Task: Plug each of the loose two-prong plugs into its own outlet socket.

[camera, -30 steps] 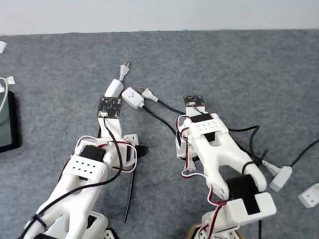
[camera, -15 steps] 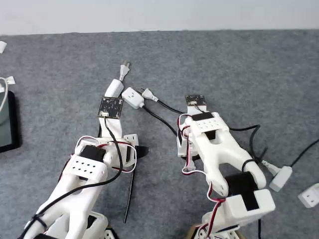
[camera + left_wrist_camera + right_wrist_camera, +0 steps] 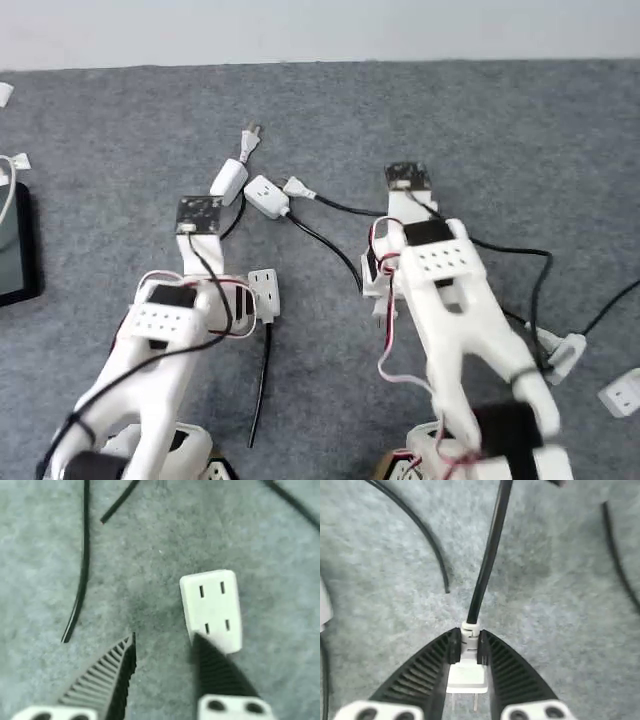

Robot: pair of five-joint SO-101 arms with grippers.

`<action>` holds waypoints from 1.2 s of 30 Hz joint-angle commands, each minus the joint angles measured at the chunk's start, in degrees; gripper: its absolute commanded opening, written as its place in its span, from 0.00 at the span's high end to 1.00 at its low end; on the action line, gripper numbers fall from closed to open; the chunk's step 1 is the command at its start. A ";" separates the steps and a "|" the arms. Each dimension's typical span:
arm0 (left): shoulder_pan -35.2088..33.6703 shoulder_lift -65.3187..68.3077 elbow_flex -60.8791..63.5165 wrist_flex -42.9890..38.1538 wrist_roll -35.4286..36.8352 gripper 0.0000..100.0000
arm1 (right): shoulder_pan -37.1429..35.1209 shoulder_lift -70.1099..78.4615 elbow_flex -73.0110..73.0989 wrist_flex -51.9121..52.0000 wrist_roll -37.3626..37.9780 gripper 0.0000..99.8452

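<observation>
Plug clamped in your right gripper; left gripper fingers apart, socket touching one fingertip; right since pushed forward, left swung sideways.

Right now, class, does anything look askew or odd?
The white plug in the right gripper looks backwards: prongs point toward the wrist, black cable leads away, so it likely cannot be plugged in this way.
</observation>
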 commanded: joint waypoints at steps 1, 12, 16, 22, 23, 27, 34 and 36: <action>0.00 9.23 -7.78 0.09 -6.77 0.99 | -1.80 -10.33 -3.16 2.51 3.96 0.99; -1.67 20.04 -17.71 11.60 -30.86 0.98 | -21.49 -26.95 -1.85 3.47 16.26 0.99; -1.58 20.04 -17.45 12.75 -34.81 0.98 | -24.48 -27.30 3.16 -1.89 16.62 0.99; -1.58 19.87 -17.36 15.47 -40.26 0.98 | -24.84 -27.30 7.03 -6.46 16.26 0.99; -1.58 19.25 -17.10 15.47 -40.62 0.98 | -24.84 -27.30 7.03 -6.46 16.26 0.99; 0.26 13.19 -11.38 13.19 -41.93 0.98 | -24.92 -27.21 7.21 -6.46 15.91 0.99; 4.40 -2.11 0.57 9.41 -43.43 0.98 | -26.77 -27.21 7.21 -6.37 14.15 0.99; 4.84 -3.69 1.71 9.41 -43.43 0.98 | -26.95 -27.21 7.21 -6.37 14.15 0.99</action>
